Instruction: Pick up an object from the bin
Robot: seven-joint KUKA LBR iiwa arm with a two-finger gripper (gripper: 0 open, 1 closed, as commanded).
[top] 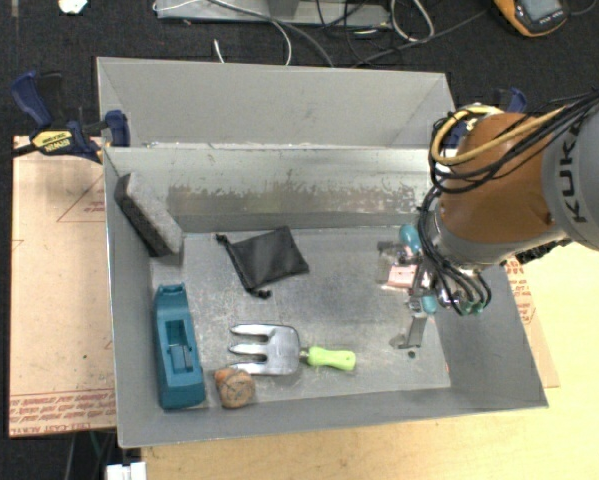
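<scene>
Pincer, spread or pressed together not discernible, low over the right floor of the bin; nearest thing, green-handled hand fork, lies toward the view's left, handle end pointing at it.

One word can be read: black capital letters on the grey link of the arm, above the right rim of the bin. They run sideways along the link, and only K, U, K show before the casing meets the view's edge — the start of the maker's name, KUKA. On the things lying in the bin, no writing can be made out.
</scene>
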